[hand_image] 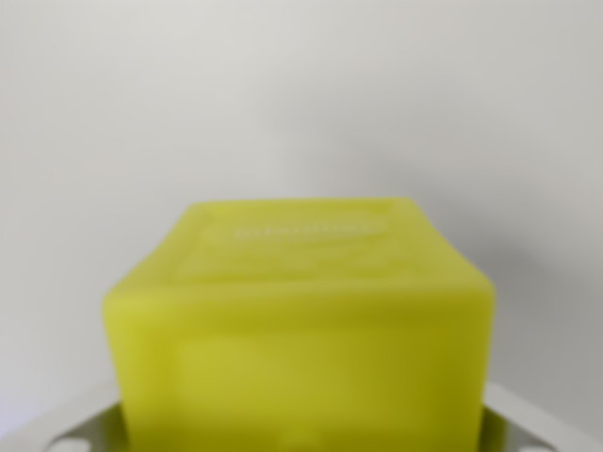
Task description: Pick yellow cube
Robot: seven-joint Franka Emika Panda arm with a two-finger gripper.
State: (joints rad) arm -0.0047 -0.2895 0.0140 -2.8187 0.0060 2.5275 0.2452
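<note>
The cube (301, 320) fills the lower middle of the wrist view, very close to the camera and out of focus. It is yellow-green, with a top face that slopes back and a front face that runs off the bottom edge of the frame. A pale, blurred line of raised or printed lettering crosses the top face near its far edge — too soft to read. Faint recessed panels show on both the top and the front. At the bottom corners, two pale grey parts of the hand (301, 443) flank the cube: one on the wrist view's left, one on the wrist view's right, each just beside a lower corner of the cube. The cube sits between them, but whether they press on its sides or stand a little clear I cannot tell, so the state of the hand stays unknown. Behind the cube lies a plain, light grey surface — whether it is worktop or wall I cannot tell. A soft shadow falls to the cube's right.
</note>
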